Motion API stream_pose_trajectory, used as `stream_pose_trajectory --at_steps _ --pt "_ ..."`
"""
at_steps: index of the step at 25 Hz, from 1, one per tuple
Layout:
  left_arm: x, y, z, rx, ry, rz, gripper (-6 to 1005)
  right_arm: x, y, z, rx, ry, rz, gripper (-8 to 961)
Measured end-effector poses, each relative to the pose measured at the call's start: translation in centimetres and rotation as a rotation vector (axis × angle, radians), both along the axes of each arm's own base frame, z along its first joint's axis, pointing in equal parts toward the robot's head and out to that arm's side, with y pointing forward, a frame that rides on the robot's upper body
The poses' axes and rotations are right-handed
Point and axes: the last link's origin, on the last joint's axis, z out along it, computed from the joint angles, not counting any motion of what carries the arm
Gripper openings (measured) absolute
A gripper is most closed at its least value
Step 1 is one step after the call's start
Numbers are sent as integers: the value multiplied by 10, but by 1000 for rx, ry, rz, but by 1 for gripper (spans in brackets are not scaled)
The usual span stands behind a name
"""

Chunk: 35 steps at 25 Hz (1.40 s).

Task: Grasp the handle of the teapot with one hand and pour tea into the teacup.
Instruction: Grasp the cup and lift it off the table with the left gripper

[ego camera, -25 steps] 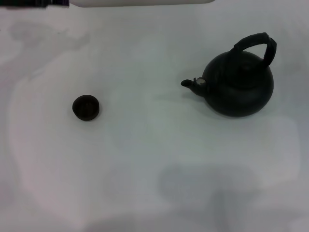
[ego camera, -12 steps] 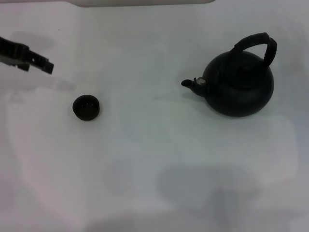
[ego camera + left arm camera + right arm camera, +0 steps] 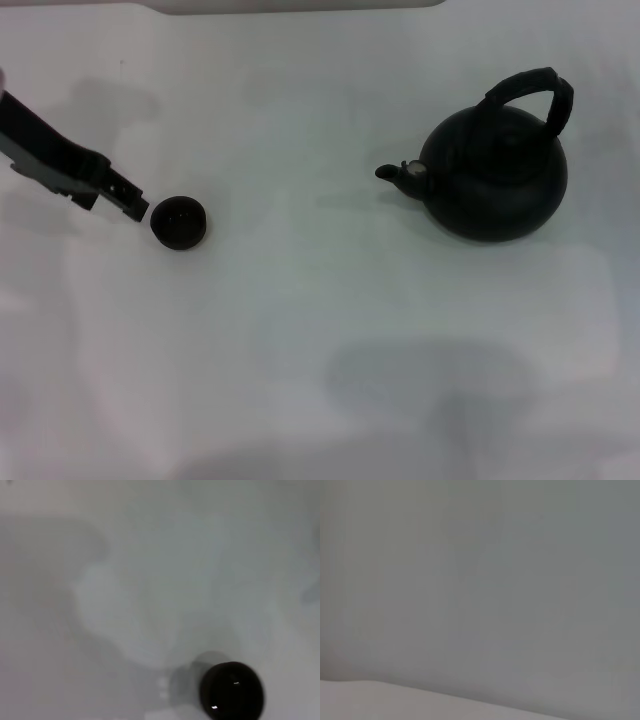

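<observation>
While the teapot [image 3: 495, 178] sits untouched on the desk's [image 3: 320, 330] right, the left pincer [image 3: 130, 200], wide open, hangs just beside the teacup [image 3: 179, 222], probably to steady it.

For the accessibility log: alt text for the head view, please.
The left hand reaches in from the left edge, its tip just beside the small black teacup. Far to the right, the black teapot stands upright on the white table, spout toward the cup, handle untouched.
</observation>
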Motion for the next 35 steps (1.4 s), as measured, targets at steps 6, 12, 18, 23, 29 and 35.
stream_pose_trajectory --at_steps 6,12,18,23,29,35 --pt "8 9 -12 5 90 -95 757 2 -2 1 4 -1 0 429" --pt "22 22 -19 14 107 -191 758 2 -2 3 6 -3 0 429" --pt "34 19 -42 -72 121 -232 759 2 -2 4 8 -6 2 428" --pt "37 12 -55 -118 153 -254 760 2 -2 4 8 -6 1 428" --pt "36 12 -56 -120 160 -256 761 2 -2 3 7 -6 0 428" --pt "34 10 -60 -125 168 -260 762 2 -2 3 7 -6 0 428"
